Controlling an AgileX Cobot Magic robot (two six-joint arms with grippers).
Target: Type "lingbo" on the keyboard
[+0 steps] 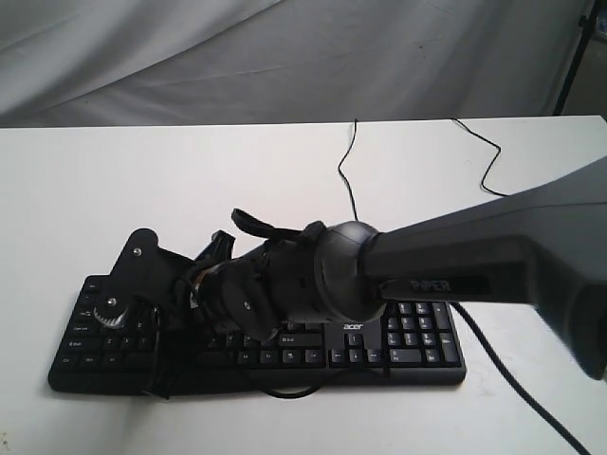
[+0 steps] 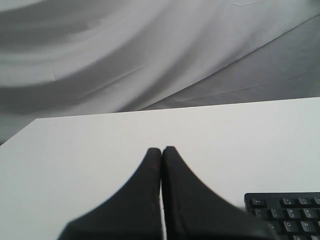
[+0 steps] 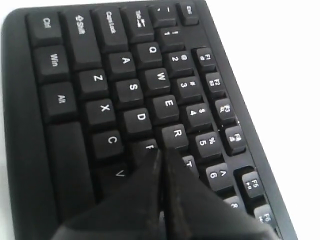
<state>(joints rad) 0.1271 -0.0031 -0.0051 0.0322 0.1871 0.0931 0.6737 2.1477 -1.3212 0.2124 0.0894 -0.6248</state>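
Note:
The black keyboard [image 1: 398,346] lies on the white table [image 1: 190,171], near its front edge, with a white "acer" logo [image 1: 353,327] showing. My right arm [image 1: 446,261] reaches across from the right over the keyboard's left half. In the right wrist view the right gripper [image 3: 161,151] is shut and empty. Its tips sit low over the keyboard [image 3: 125,95], between the F and R keys; I cannot tell whether they touch. The left gripper [image 2: 161,148] is shut and empty, held over bare table. The Esc corner of the keyboard [image 2: 285,212] is beside it.
A thin black cable [image 1: 345,171] runs from the keyboard toward the table's far edge, and a second cable [image 1: 486,161] curves at the back right. Grey cloth [image 1: 285,57] hangs behind the table. A dark stand leg [image 1: 573,57] rises at the far right.

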